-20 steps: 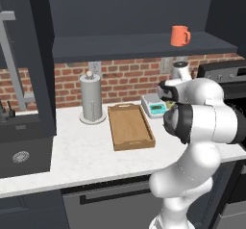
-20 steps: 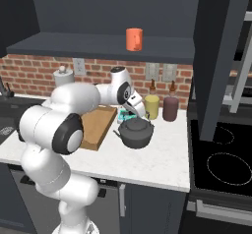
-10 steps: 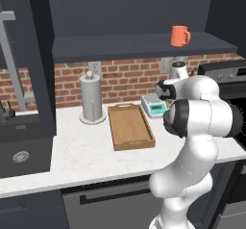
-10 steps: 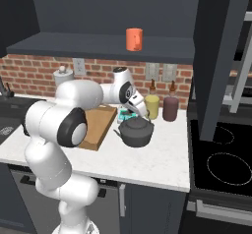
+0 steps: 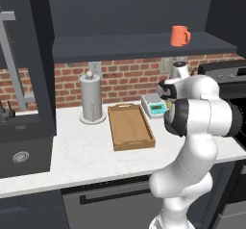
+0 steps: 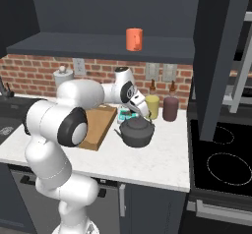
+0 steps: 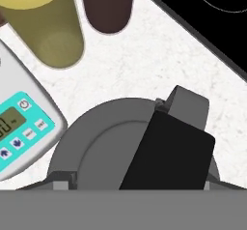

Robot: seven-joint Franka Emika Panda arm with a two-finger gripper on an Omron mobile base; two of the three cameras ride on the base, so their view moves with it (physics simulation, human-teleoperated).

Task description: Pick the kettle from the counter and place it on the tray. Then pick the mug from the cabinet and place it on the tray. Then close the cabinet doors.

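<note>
1. The kettle (image 6: 136,131) sits on the bench (image 6: 147,161), just right of the tray (image 6: 98,126) – its black handle (image 7: 166,151) fills the lower part of the hand view.
2. The fingers (image 6: 143,114) hover right over the kettle's top; whether they are spread or pinching I cannot tell.
3. A scale (image 7: 19,122) lies just beside the kettle, with a yellow-green squeeze bottle and a maroon squeeze bottle behind.
4. The mug (image 6: 134,39) stands on the cabinet shelf (image 6: 98,48) above – the doors hang open.
</note>
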